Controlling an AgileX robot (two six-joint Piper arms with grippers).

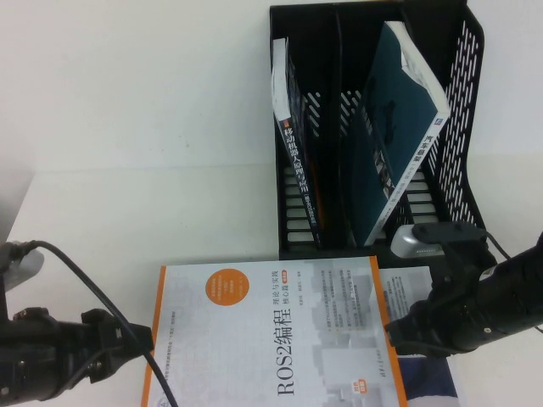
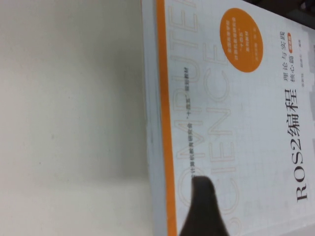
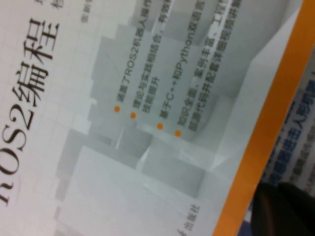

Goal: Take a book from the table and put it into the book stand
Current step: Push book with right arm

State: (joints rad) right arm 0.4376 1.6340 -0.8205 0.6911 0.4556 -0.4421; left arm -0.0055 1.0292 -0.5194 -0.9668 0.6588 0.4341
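In the book stand (image 1: 462,102): two leaning books.

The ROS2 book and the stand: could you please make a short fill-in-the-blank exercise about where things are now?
1. The ROS2 book lies flat on the ____, in front of the book stand.
2. The teal book leans in the stand's ____ slot.
3. The left gripper is at the ROS2 book's left edge; the right gripper, at its ____ edge, is shut.
4. The edge strip of the ROS2 book is ____.

Missing words: table; right; right; orange
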